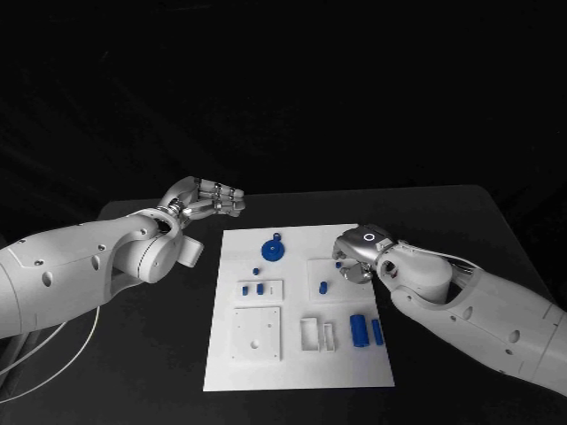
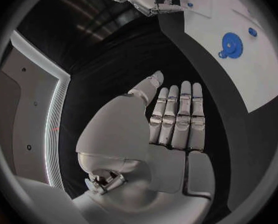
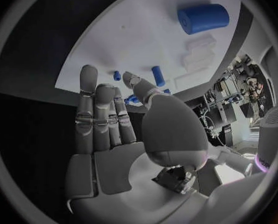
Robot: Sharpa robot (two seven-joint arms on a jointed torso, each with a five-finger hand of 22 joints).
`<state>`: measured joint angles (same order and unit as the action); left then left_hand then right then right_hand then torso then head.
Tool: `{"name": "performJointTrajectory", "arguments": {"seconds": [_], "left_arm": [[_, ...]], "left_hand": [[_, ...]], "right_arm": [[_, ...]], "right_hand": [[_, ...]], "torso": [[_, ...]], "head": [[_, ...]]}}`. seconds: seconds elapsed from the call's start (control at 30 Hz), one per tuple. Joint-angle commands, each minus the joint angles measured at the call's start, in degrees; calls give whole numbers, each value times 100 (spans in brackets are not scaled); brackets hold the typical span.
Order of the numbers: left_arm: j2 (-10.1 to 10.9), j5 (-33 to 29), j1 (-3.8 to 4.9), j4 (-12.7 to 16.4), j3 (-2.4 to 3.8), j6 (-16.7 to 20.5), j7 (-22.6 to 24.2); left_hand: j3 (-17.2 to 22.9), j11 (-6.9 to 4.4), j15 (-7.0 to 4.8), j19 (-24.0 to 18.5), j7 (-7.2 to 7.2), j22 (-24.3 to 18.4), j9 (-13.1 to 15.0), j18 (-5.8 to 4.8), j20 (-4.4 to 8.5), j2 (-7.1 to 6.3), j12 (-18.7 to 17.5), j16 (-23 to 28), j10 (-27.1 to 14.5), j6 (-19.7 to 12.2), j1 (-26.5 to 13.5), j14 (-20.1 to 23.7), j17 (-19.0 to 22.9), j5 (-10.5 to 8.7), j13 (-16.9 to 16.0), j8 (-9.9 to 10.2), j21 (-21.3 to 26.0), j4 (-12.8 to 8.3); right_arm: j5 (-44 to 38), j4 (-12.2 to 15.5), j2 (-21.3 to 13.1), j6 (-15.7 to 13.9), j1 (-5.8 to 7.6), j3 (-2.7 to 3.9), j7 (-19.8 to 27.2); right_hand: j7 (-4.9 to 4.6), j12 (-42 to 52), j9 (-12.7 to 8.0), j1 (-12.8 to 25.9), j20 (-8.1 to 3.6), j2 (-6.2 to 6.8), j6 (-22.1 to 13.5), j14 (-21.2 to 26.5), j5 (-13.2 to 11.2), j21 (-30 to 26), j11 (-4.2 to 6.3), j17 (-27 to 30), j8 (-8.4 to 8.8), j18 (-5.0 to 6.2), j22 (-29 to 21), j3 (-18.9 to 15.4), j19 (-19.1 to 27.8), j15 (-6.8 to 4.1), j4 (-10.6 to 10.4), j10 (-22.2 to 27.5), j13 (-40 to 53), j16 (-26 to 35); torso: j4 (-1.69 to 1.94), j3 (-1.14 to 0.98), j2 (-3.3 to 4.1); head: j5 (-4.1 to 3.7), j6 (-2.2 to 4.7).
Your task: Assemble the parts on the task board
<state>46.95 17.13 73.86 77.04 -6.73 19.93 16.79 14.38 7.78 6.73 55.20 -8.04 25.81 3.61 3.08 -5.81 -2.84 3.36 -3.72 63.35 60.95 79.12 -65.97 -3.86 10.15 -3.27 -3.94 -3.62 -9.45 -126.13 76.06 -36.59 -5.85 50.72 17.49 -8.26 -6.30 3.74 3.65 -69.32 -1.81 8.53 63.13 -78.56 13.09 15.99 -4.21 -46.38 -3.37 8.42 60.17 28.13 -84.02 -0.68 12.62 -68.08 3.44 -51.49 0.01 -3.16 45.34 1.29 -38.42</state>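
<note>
Fingers (image 2: 176, 117) of the left hand (image 1: 207, 200) lie straight and side by side, with nothing in them. That hand hangs over the black table (image 1: 130, 354), just past the far left corner of the task board (image 1: 297, 372). Fingers (image 3: 98, 117) of the right hand (image 1: 358, 252) are bent, close together, and they hold nothing. The right hand is over the right side of the board, near its far edge.

On the board lie the blue parts. A round blue disc (image 1: 272, 251) with a small knob on its far side lies flat near the far edge. A small blue piece (image 1: 257, 271) sits just in front of it. Two short blue pins (image 1: 252, 289) lie side by side on a raised white block, their long sides pointing away from the robot. One small blue peg (image 1: 323, 288) stands close by the right hand. Nearer the robot, a thick blue roller (image 1: 359, 329) lies on its side, and a thin blue bar (image 1: 376, 332) lies just beside it on the right. Both point their long sides toward the robot and away. A square white plate (image 1: 257, 334) lies on the near left part.

The board is white and flat. It rests in the middle of the black table. Behind the table all is dark.
</note>
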Motion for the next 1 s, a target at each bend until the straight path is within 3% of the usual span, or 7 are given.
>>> {"name": "performJointTrajectory", "arguments": {"seconds": [0.03,0.13,0.7,1.0], "left_arm": [[-8,-133,18,21,6,-56,87],[-13,-186,18,21,6,-63,76],[-34,-261,18,-8,6,-147,-11],[-48,-269,18,-14,6,-167,-41]], "left_hand": [[-19,-2,-8,39,-6,-10,6,61,2,47,9,14,-50,-19,7,-47,-7,-9,-4,23,-36,-1],[-10,0,-15,63,-6,-120,5,17,30,39,9,18,-58,-23,-5,-62,1,-6,-4,25,-36,-4],[-14,-3,-16,100,0,-358,6,2,31,43,9,18,-52,-5,-19,-67,-1,-2,-4,23,-43,8],[-23,0,-25,121,-3,-447,6,-7,39,37,9,17,-66,-11,-24,-99,-3,-2,-5,23,-46,23]], "right_arm": [[-173,-79,50,8,-10,-10,-6],[-166,-154,98,-30,-14,-18,17],[-75,-400,280,-72,-22,-37,118],[-59,-485,331,-36,-23,-51,144]], "right_hand": [[5,-37,-1,63,-17,25,53,-23,-11,45,6,11,-18,68,-9,131,-210,-9,-11,-69,-4,-27],[1,-35,0,70,-24,29,71,-26,-10,64,11,17,-20,60,-16,198,-211,-13,-33,-91,-4,-31],[7,-34,5,52,-40,-66,190,-30,-69,101,43,21,-24,52,-34,340,-204,-33,-93,-217,-2,-36],[71,-41,11,11,-99,-311,463,-49,-369,133,128,15,-27,-15,-34,516,-211,-96,-132,-463,4,-36]], "torso": [[0,-7,2],[3,-6,2],[-5,-6,-1],[-6,-9,2]], "head": [[5,0],[10,-2],[29,-38],[32,-50]]}}
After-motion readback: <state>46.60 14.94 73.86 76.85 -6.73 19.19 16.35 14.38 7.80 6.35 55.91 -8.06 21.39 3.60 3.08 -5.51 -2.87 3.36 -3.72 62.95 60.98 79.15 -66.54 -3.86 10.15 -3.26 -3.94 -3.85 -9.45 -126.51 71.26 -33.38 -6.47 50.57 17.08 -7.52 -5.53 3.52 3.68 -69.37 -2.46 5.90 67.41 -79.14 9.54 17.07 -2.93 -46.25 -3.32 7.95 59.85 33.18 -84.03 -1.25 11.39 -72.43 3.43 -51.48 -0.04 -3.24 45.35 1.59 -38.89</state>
